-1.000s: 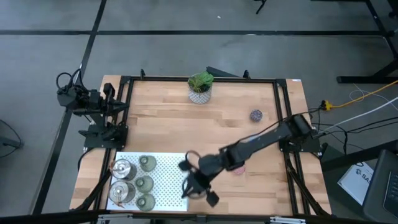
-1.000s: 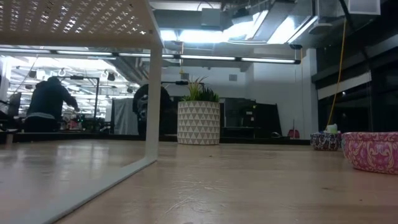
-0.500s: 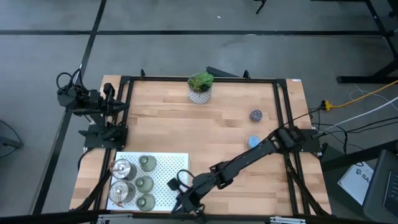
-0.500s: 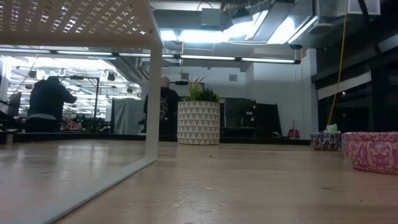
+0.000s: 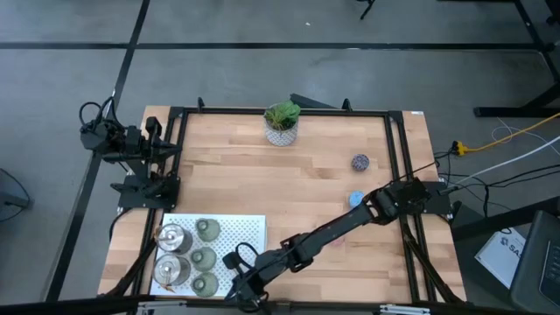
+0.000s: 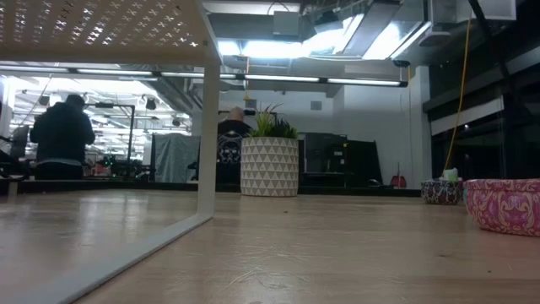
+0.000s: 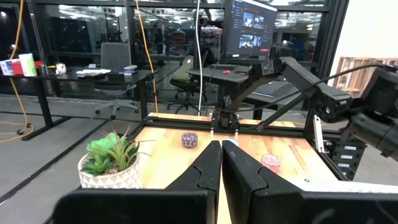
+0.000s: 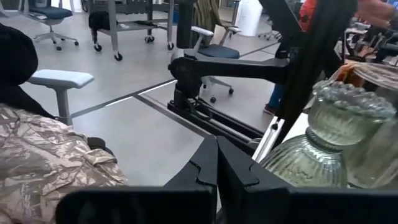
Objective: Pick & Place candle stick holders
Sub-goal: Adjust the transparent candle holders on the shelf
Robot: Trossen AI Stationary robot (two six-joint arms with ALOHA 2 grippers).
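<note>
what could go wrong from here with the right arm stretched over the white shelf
1. The right gripper, shut and empty, sits low at the white perforated shelf right beside the olive-grey holders; a sideways swing could knock them over.
2. The pink holder, blue holder and speckled purple holder lie near the extended arm; pulling back low might sweep them.

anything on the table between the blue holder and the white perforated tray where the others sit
The pink holder, and the right arm itself, which stretches across the wood from beside the blue holder toward the white perforated tray, its shut right claw at the tray's near corner. No other loose object shows on that stretch.
</note>
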